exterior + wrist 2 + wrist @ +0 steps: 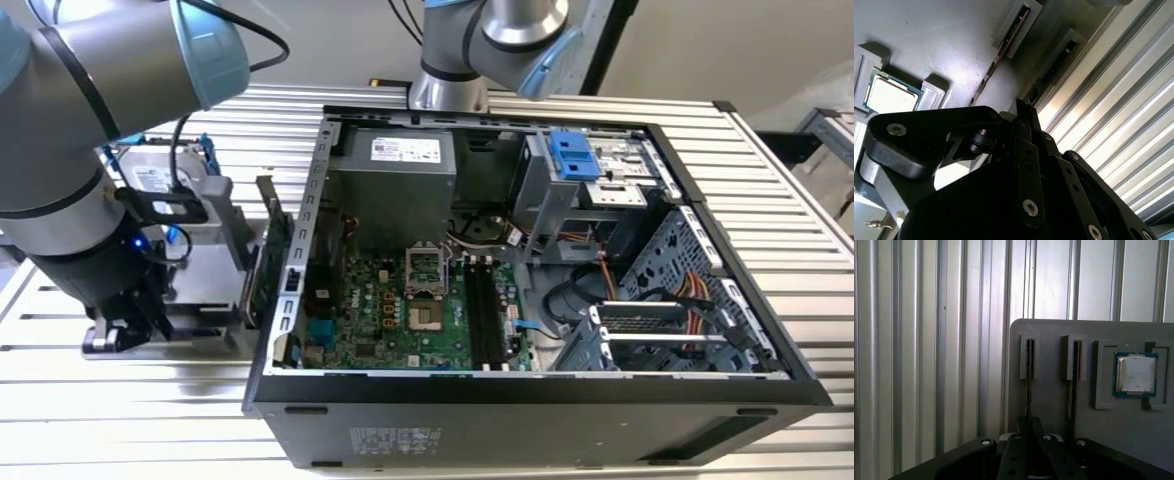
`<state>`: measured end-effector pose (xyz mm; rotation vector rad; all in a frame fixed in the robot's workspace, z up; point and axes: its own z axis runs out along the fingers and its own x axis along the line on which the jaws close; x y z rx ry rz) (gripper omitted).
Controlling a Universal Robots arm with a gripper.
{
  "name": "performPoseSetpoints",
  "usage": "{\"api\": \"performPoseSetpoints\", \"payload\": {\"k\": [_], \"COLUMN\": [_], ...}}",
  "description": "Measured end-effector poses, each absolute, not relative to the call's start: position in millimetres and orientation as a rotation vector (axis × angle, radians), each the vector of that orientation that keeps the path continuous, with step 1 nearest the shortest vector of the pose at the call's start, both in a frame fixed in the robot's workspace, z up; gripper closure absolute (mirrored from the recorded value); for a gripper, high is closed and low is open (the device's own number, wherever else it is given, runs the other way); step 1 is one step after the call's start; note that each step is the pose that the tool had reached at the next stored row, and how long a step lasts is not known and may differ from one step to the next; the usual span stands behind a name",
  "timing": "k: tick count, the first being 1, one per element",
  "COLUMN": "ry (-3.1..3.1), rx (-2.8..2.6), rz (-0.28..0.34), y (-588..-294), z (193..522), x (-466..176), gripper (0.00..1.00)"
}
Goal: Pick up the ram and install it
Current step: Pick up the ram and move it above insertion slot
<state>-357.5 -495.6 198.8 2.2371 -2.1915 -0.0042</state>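
We see the gripper (1030, 432) clamped on the ram (1029, 390), which stands in the grey holder (1050, 405) near the processor (1135, 374).

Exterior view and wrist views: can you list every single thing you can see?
open black computer case: one, black, on the table
green motherboard: one, green, inside the case
grey plastic holder tray: one, grey, on the table beside the case
thin dark ram sticks: two, dark, on edge in the tray's slots
square silver-topped processor chip: one, silver with green rim, in a tray recess
ribbed silver metal table: one, silver, under everything
grey robot arms: two, grey with blue caps, one over the tray and one behind the case
black gripper: one, black, in line with one ram stick
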Motion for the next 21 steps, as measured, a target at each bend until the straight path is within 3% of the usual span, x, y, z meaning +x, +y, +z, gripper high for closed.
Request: {"api": "performPoseSetpoints", "payload": {"k": [21], "ry": [-2.191], "rx": [2.237], "rz": [-0.004], "y": [-495.5], "z": [218.6], "x": [-357.5], "gripper": [1.00]}}
